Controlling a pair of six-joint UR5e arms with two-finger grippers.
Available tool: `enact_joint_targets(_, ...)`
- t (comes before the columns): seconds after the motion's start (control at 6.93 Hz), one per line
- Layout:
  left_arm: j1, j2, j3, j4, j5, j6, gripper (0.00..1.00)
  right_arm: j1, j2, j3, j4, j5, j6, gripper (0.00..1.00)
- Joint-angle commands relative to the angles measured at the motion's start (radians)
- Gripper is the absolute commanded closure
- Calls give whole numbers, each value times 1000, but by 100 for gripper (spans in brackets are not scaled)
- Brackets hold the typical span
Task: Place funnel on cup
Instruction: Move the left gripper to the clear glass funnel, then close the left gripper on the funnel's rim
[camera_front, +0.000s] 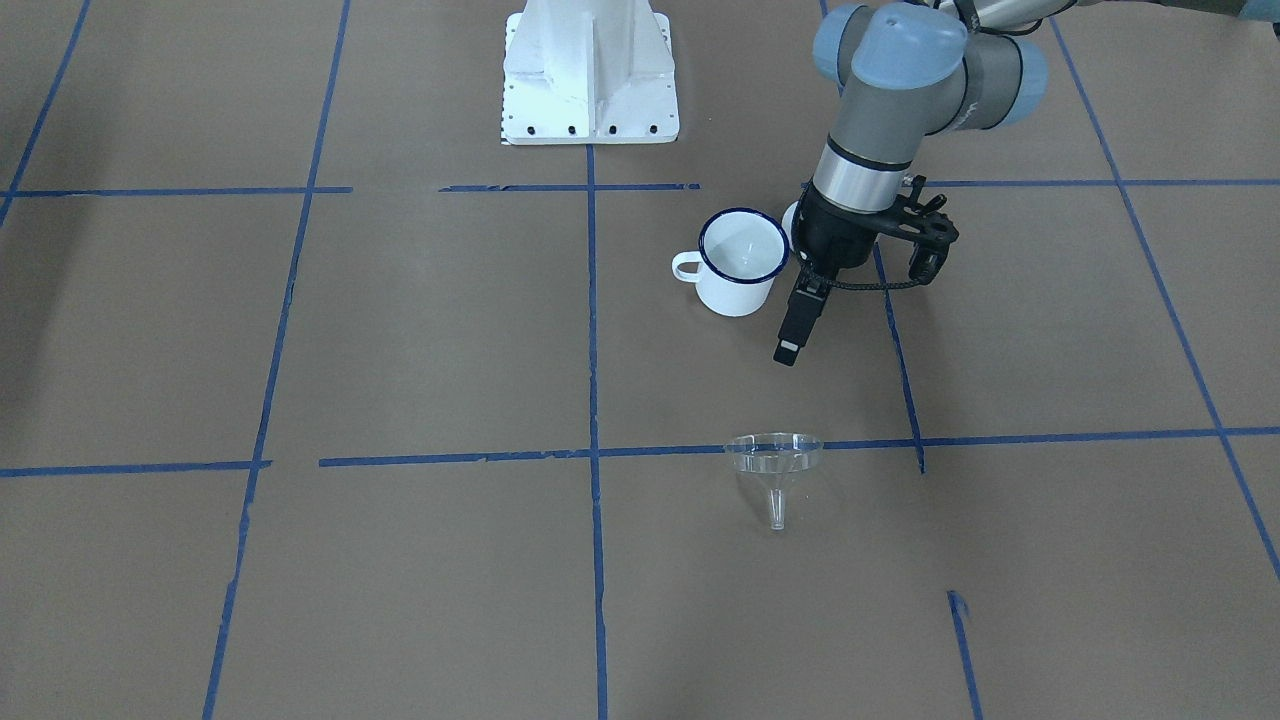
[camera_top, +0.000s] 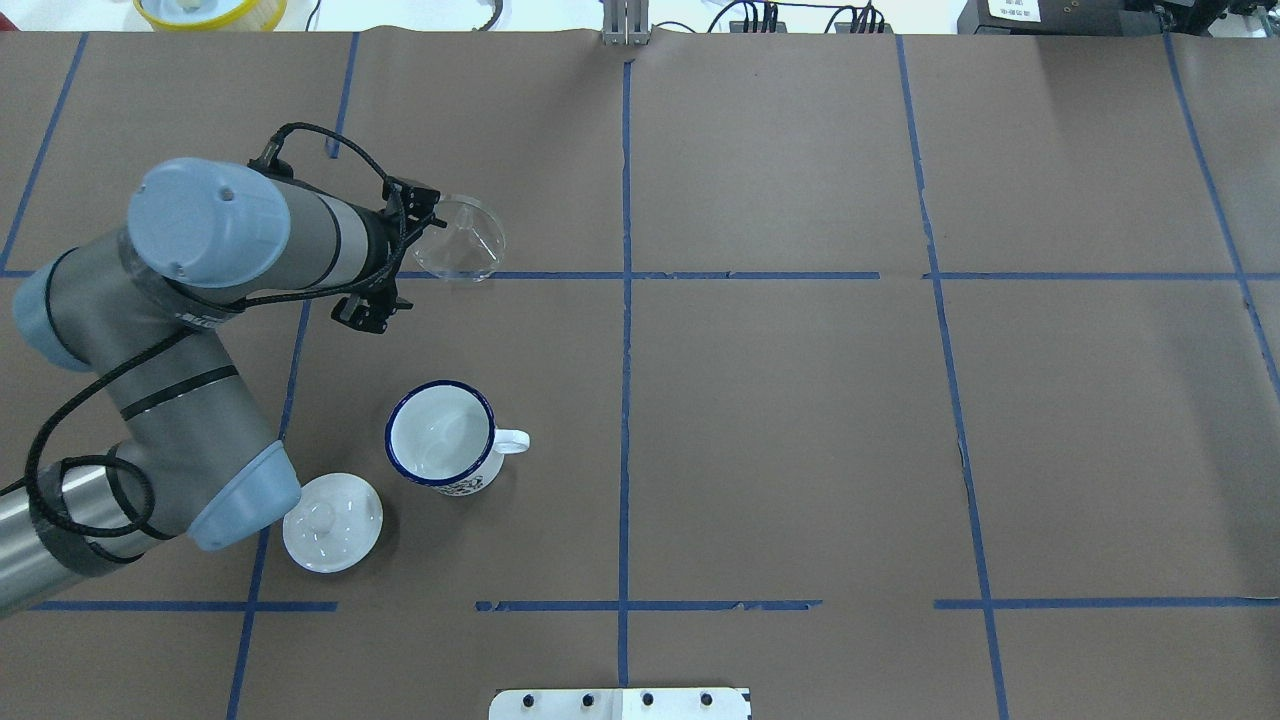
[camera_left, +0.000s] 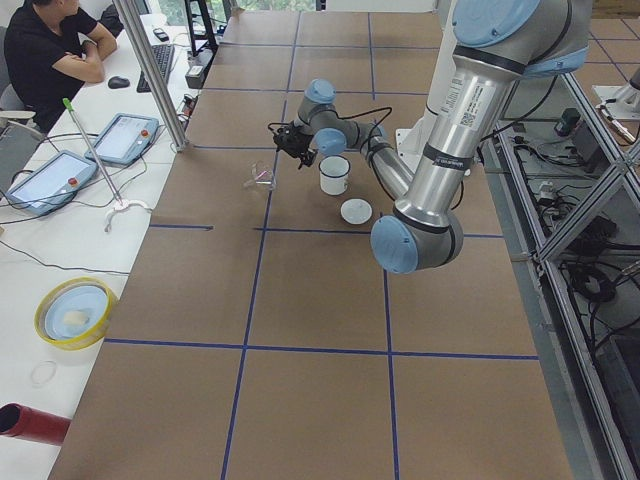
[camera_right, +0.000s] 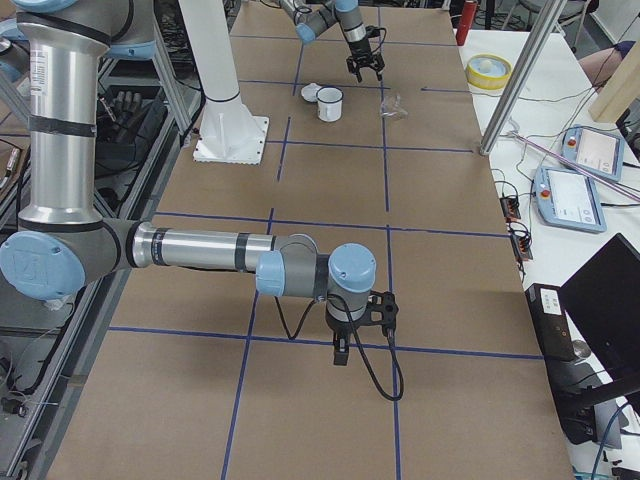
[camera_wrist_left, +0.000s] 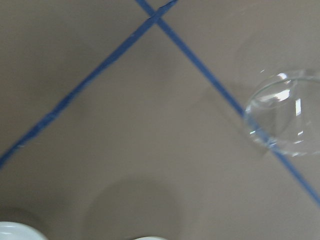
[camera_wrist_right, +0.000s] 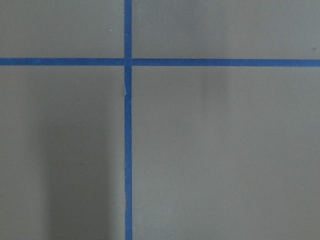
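Overhead view, left to right. Left gripper (camera_front: 789, 348) hangs above the table (camera_top: 800, 450), fingers pointing down with nothing in them; the jaws stand fully open. White domed lid (camera_top: 331, 536) lies just beside the cup (camera_top: 441, 436). Cup stands upright, handle to the right. Funnel (camera_top: 461, 238) lies tilted on a blue tape line (camera_top: 780, 275) beyond the cup, apart from both cup and left gripper. Right gripper (camera_right: 341, 352) hovers well apart; it is fully open

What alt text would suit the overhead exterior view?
A grey robot arm reaches in from the left toward a clear plastic funnel on a brown table with blue tape lines. Nearer the robot, an empty white enamel mug with a blue rim stands beside a white domed lid.
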Motion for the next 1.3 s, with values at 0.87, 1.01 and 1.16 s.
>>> enact_joint_targets(0.87, 23, -118, 283, -134, 311, -332, 7, 0, 0, 1, 0, 0, 0, 0)
enact_joint_targets(1.01, 22, -118, 290, -160, 311, -285, 11, 0, 0, 1, 0, 0, 0, 0)
enact_joint_targets(1.16, 22, -118, 316, -211, 314, -283, 18, 0, 0, 1, 0, 0, 0, 0)
